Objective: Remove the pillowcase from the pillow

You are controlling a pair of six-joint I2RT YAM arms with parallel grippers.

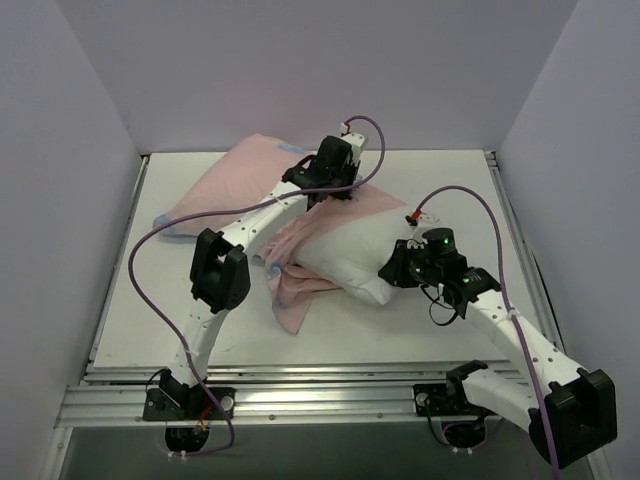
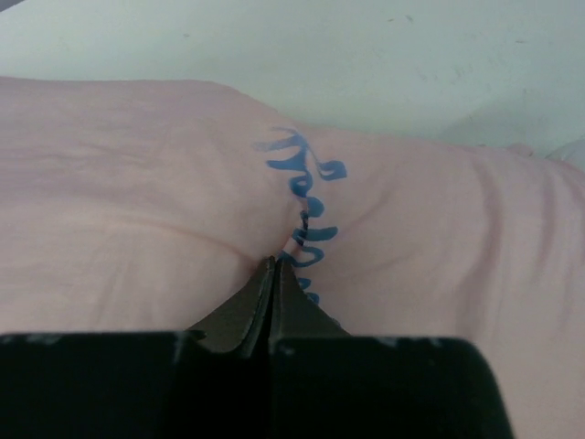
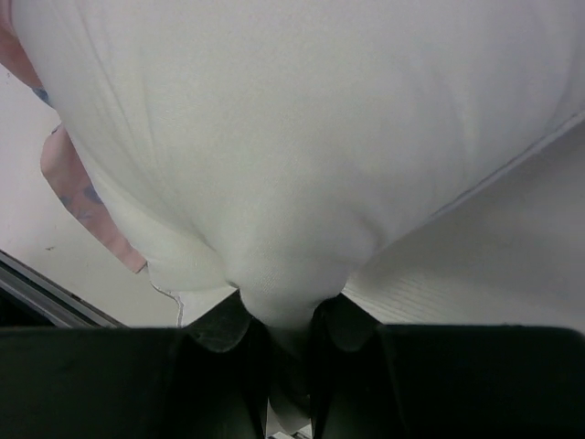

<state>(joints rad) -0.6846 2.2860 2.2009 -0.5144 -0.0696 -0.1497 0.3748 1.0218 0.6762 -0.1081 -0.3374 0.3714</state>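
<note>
The pillow point(image 1: 345, 258) lies near the middle of the table point(image 1: 385, 335), slanting from far left to near right. The pillowcase point(image 1: 235, 178) is pink side out. Most of it stretches away from the pillow toward the table's far left, with a thin blue edge showing at its left end. The rest drapes over the pillow's far side and bunches in pink and blue folds at the near left side, touching the table.

Our left gripper point(image 2: 271, 270) sits at the far side of the pillow. In the left wrist view we see its jaws pressed together on a fold of the pink pillowcase, the fabric puckering toward the tips. A line of blue marks point(image 2: 302, 197) runs up the fabric from the pinch. We cannot tell whether any of the pillow underneath is caught as well.

Our right gripper point(image 3: 291, 334) is at the pillow's near right end. In the right wrist view we see its jaws almost closed, with a white corner of the pillow squeezed between them and the pillow bulging out just beyond the tips. A strip of pink pillowcase hangs at the left of that view, apart from the fingers point(image 3: 219, 325).
</note>
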